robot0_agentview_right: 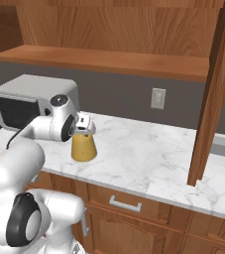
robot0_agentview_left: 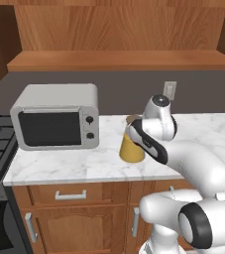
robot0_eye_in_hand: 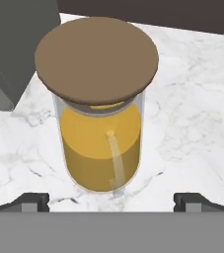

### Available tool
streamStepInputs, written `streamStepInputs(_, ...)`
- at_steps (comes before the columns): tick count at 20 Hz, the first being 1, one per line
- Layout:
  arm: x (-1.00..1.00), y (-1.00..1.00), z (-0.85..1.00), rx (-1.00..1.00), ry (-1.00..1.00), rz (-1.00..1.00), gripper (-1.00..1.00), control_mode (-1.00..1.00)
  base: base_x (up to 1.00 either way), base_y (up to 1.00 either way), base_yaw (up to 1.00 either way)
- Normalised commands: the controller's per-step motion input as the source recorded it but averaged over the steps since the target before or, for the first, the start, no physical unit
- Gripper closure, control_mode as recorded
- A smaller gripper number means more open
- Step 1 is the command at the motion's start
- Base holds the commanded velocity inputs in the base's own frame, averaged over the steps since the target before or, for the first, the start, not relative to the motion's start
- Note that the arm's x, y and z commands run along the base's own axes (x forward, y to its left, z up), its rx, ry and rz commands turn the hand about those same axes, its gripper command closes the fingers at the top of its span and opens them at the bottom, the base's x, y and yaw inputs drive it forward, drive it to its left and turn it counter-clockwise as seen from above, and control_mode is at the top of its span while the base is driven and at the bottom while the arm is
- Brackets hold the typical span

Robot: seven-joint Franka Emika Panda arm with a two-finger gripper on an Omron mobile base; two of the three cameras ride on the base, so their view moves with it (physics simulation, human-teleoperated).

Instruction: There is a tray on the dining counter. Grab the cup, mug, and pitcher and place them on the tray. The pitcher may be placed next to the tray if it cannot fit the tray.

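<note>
pitcher (robot0_eye_in_hand: 101,133) (cork lid on) stands upright on marble counter (robot0_eye_in_hand: 192,99); fingers (robot0_eye_in_hand: 112,200) wide apart above it, holding nothing.

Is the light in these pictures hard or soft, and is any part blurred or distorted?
Left and right base views: soft, even light, no glare, everything sharp. Hand view: pitcher looms large and tapers away in perspective; its lid is evenly lit, without highlights.

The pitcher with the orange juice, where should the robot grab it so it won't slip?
Probably around the narrow glass neck just under the round brown lid of the pitcher, coming from above with the jaws on both sides. It stands upright on the marble counter, and its body widens downward, so the neck is slimmer. The gripper hangs open above it.
</note>
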Motion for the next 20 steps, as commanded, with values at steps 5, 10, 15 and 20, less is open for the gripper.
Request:
streamStepInputs(5, 0.14, 0.00, -0.22, 0.00, 0.01, 0.00, -1.00, -1.00, 0.00, 0.00, 0.00)
streamStepInputs(10, 0.17, 0.00, -0.12, 0.00, 0.02, 0.00, -1.00, -1.00, 0.00, 0.00, 0.00)
streamStepInputs(15, 0.31, 0.00, -0.14, 0.00, 0.04, 0.00, -1.00, -1.00, 0.00, 0.00, 0.00)
streamStepInputs(20, 0.28, 0.00, -0.07, 0.00, 0.05, 0.00, -1.00, -1.00, 0.00, 0.00, 0.00)
